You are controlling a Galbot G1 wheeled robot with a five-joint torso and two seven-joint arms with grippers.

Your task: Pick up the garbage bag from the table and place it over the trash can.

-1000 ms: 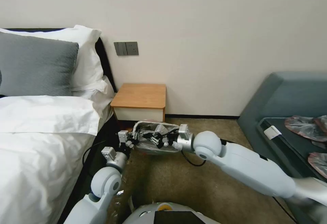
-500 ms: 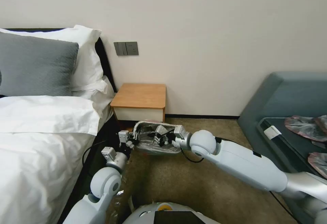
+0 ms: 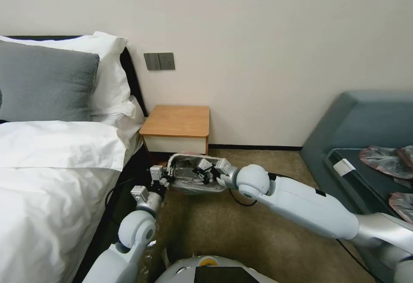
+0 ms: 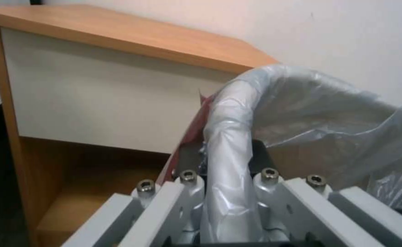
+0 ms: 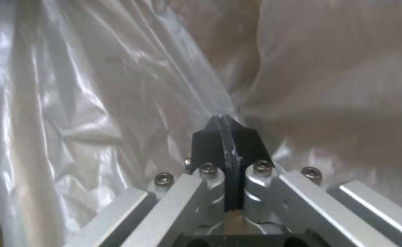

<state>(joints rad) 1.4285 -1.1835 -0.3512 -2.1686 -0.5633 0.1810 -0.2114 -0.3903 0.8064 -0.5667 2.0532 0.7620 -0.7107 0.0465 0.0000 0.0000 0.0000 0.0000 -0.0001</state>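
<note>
Head view: nightstand [image 3: 176, 121], wooden top bare, against the wall beside the bed [image 3: 51, 175]. Trash can [image 3: 191, 175] on the carpet just in front of it, garbage bag [image 3: 189, 179] already lining its mouth. Left gripper [image 3: 167, 179] at the bin's near-left rim. Right gripper [image 3: 205, 172] inside the opening; over the last second its arm has drawn leftward and reached deeper into the bin. Spare bags [image 3: 385, 160] lie flat on the sofa, well apart.

Left wrist view: left gripper [image 4: 226, 192] clamped on the bag-wrapped rim [image 4: 226, 137], a pink-red edge [image 4: 189, 137] hanging outside.

Right wrist view: right gripper [image 5: 226, 137], black pads [image 5: 247, 140] pressed together, nipping a fold of plastic [image 5: 118, 85].

Judgement: bag is off the table and over the bin; the inward reach looks like seating the liner.
</note>
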